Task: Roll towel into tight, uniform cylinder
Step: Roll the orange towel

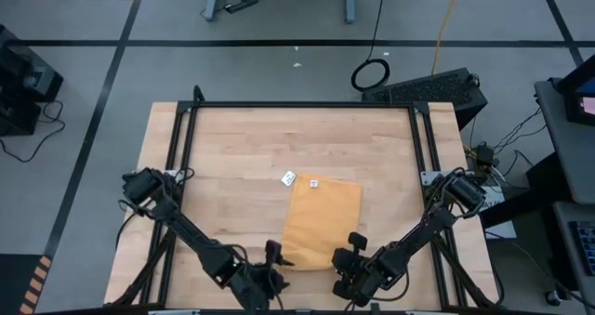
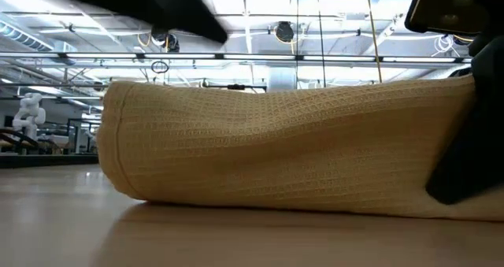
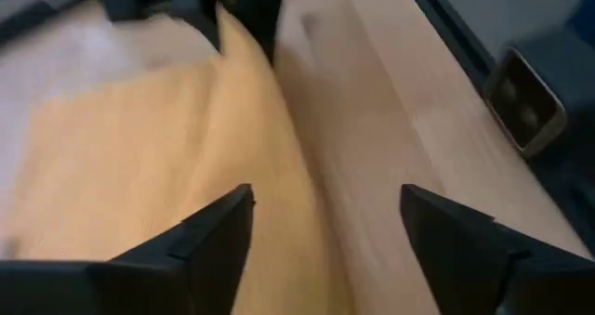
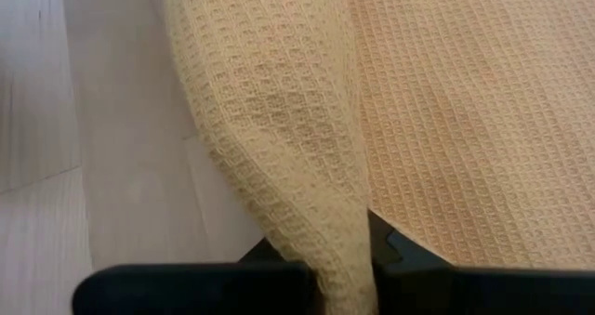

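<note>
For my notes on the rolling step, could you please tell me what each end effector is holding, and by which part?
The right end effector pinches a raised fold at the towel's near edge. The left end effector stands open beside that edge, holding nothing.

Light wooden table [image 1: 232, 148] sat inside black metal frame [image 1: 302, 104] on grey floor marked with dark tape lines [image 1: 297, 43]. Coiled black cable [image 1: 371, 73] and black case [image 1: 429, 89] lay beyond table's far edge. Yellow cord [image 1: 448, 18] hung from ceiling.
</note>
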### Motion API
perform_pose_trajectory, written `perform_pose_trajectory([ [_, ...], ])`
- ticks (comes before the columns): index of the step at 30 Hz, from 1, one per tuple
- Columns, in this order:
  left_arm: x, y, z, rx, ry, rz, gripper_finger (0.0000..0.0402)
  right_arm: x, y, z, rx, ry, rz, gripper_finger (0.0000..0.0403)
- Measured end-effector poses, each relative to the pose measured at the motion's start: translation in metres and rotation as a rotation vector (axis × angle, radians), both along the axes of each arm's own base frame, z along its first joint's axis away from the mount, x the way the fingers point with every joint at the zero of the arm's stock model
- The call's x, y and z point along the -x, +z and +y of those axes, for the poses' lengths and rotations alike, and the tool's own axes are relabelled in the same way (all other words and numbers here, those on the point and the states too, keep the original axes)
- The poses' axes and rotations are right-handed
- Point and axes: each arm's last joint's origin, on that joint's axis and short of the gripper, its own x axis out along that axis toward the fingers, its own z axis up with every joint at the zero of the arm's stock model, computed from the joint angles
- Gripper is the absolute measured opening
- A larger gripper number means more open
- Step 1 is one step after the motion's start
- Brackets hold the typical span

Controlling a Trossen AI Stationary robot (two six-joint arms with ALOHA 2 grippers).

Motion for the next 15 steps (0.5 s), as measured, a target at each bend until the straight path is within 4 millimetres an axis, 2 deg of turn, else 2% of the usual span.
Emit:
perform_pose_trajectory([
  [6, 0.000, 0.000, 0.002, 0.100, 0.106, -0.002, 0.0353, -0.001, 0.000, -0.001, -0.011, 0.002, 0.008, 0.0012],
  [9, -0.002, -0.014, 0.005, 0.088, 0.149, 0.021, 0.0389, -0.001, 0.000, -0.001, -0.005, 0.007, 0.011, 0.0012],
  [15, -0.007, -0.039, 0.007, -0.024, 0.191, 0.013, 0.0393, -0.001, 0.000, -0.001, -0.005, 0.009, 0.013, 0.0012],
])
